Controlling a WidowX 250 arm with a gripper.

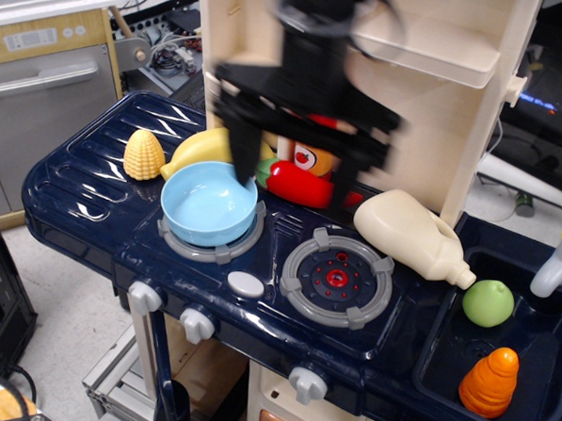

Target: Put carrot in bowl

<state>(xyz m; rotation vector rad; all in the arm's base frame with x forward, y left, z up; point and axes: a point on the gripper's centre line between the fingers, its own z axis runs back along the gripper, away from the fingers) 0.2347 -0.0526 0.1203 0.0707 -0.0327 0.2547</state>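
Orange carrot [489,382] lies well apart from the blurred, seemingly wide pincer [297,174].

- We see the black tool [292,178], blurry, hanging wide open above the dark blue surface [84,186].
- The light blue bowl [209,204] sits on the left burner [209,237].
- The orange carrot [489,382] stands in the sink [529,341], far from the bowl.
- A green apple [488,302] sits near the carrot.
- The yellow corn [143,154] sits left of the bowl.
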